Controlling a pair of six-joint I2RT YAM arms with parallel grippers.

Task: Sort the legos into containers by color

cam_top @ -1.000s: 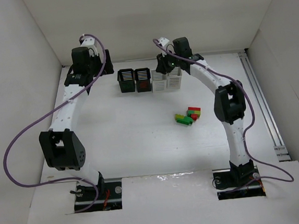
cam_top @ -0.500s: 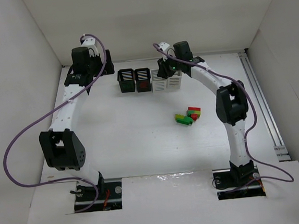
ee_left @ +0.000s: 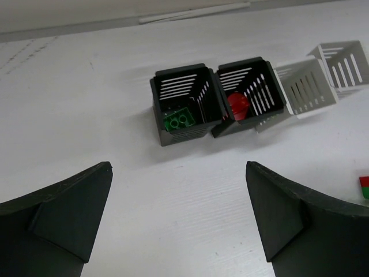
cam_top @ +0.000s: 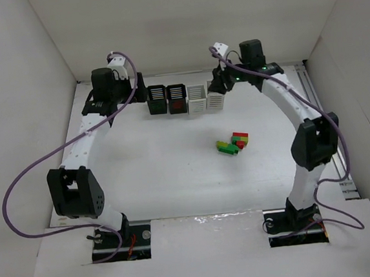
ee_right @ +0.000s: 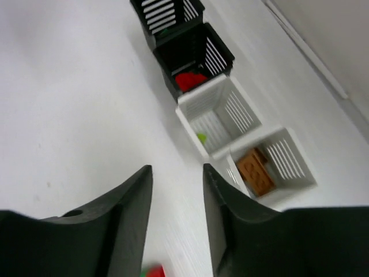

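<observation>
Four baskets stand in a row at the back: a black one (cam_top: 157, 106) holding a green brick (ee_left: 177, 121), a black one (cam_top: 178, 108) holding a red brick (ee_left: 237, 105), a white one (cam_top: 197, 106) holding a yellow-green piece (ee_right: 201, 137), and a white one (cam_top: 215, 101) holding an orange-brown brick (ee_right: 255, 171). A pile of red and green legos (cam_top: 233, 143) lies on the table in front of them. My left gripper (ee_left: 179, 167) is open and empty, left of the row. My right gripper (ee_right: 176, 168) is open and empty, above the right end of the row.
White walls enclose the table on the left, back and right. A metal rail (cam_top: 323, 126) runs along the right side. Purple cables hang from both arms.
My right arm has swung to the right and back, carrying its gripper from over the white baskets to their right end. My left gripper has shifted slightly right.
</observation>
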